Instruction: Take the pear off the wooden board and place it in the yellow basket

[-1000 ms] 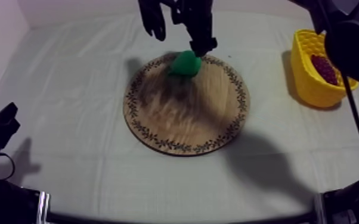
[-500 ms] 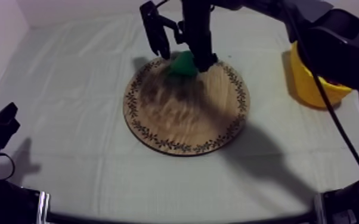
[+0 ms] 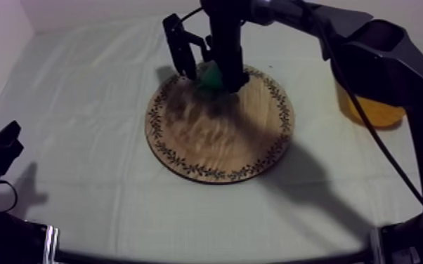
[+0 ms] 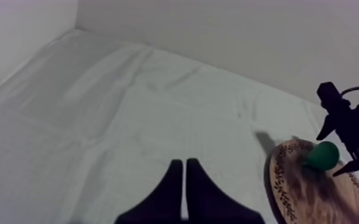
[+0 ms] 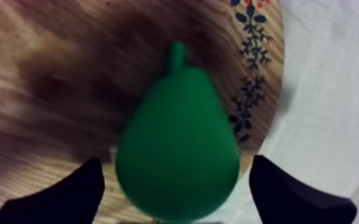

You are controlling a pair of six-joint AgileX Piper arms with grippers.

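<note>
Since a second ago the right end effector (image 3: 213,77) has come down from above the far rim of the wooden board (image 3: 221,140) and now sits around the pear (image 3: 209,74). Its arm has swung across in front of the yellow basket (image 3: 372,111) and covers most of it. The pear has kept roughly its place on the board.

In the right wrist view the right end effector (image 5: 179,196) stands wide, one of its black fingers (image 5: 68,193) on each side of the pear's (image 5: 179,155) broad end. A narrow gap shows between the fruit and each finger, so neither is touching it. The pear lies on the wood with its stalk pointing away from the end effector. Just beyond one finger runs the board's patterned rim (image 5: 250,89), with the cloth of the table (image 5: 331,89) right after it. Beyond the other finger there is open wood.

From above, the pear lies just inside the board's far rim, so most of the board stretches out as open grain on the near side of the end effector. Open cloth (image 3: 81,105) rings the board all round. The basket stands well apart from the end effector, off to the right arm's side, with a strip of cloth between it and the board's edge.

The left end effector (image 4: 183,184) is far from the right one, low over open cloth. Its fingers lie together as a narrow wedge with nothing between them. From its view the board's edge (image 4: 277,179) lies well ahead and to one side.
</note>
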